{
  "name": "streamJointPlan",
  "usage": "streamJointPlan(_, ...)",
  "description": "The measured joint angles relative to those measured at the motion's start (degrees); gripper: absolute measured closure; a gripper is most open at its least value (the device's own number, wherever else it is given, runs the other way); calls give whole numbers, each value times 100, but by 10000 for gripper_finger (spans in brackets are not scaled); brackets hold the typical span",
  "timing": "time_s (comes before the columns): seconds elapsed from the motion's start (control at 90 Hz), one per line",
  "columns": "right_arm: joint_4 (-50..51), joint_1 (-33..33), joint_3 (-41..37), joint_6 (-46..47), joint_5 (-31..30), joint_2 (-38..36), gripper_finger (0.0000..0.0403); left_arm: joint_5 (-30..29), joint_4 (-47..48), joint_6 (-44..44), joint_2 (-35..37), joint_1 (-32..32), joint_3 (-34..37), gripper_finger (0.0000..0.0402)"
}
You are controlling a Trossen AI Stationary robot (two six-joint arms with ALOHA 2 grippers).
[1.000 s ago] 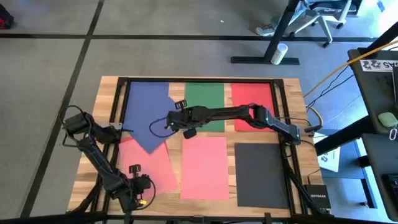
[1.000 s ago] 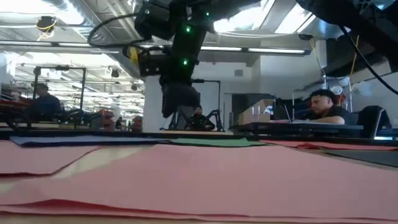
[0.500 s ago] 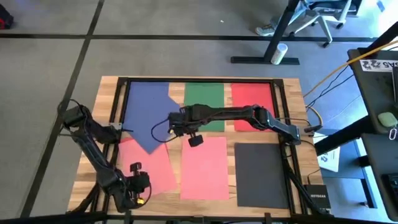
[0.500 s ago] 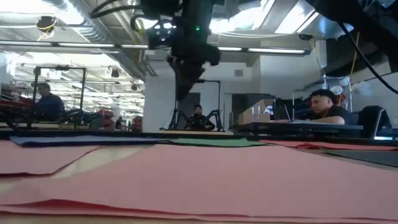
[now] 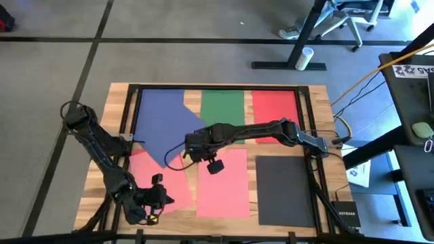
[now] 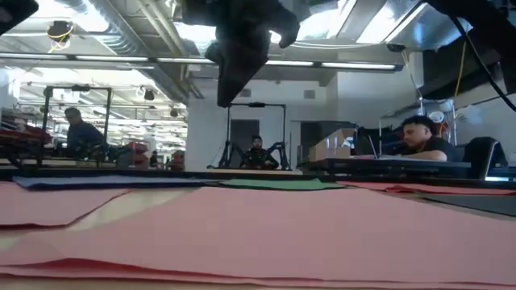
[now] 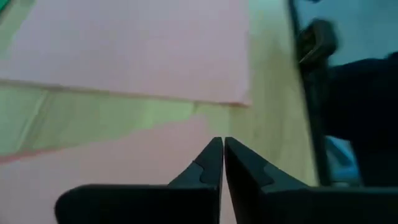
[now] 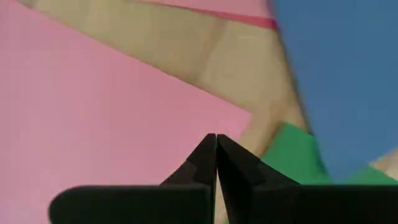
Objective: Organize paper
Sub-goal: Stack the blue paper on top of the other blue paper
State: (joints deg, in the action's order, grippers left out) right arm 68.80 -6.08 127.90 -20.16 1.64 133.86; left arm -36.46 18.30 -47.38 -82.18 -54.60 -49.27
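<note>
Left side of desk (image 5: pixel 319 95): the blue sheet (image 5: pixel 163 122) lies skewed, its near corner swung over the top edge of the left salmon-pink sheet (image 5: pixel 157 177). This pair reads as the untidy part; I judge the blue sheet has yet to be squared up in the far row. The left gripper (image 5: pixel 166 197) sits high over the near part of the left pink sheet; the left wrist view shows its jaws pressed together, holding nothing.

Centre: the green sheet (image 5: pixel 222 108) lies straight in the far row. The middle salmon-pink sheet (image 5: pixel 224 184) lies straight in the near row. The right gripper (image 5: pixel 211 165) hangs above the gap where blue, green and both pink sheets come near each other; the right wrist view shows its jaws closed and empty. In the low view it is clear of the paper, well above it.

Right: the red sheet (image 5: pixel 274 112) is square in the far row, partly under the right arm. The dark grey sheet (image 5: pixel 285 190) is square in the near row.

Judgement: four of six sheets appear placed in a two-row grid; the left column remains.

Surface: light wood top with a black frame outlining the work area. Floor is grey carpet with dark seams. An office chair (image 5: pixel 349 17) and a desk leg stand beyond the far right. Low view: open workshop, ceiling lights, seated person (image 6: pixel 419 138) at right, another at far left.
</note>
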Motion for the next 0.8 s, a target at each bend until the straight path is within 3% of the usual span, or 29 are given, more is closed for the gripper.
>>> streamJointPlan(0.156,-398,-77,-884,151,153,-164,403,-1,-735,243,358,33,439,402)
streamJointPlan(0.333,-1882,-110,-2878,723,339,-1208,403,120,-1605,559,754,254,1016,402)
streamJointPlan(0.589,-4200,-108,-5878,2325,-321,-3124,403,1457,-506,481,976,1614,1182,402)
streamJointPlan(0.8,-4946,-106,-7183,3362,-962,-3912,403,2518,-102,1232,976,3027,1179,402)
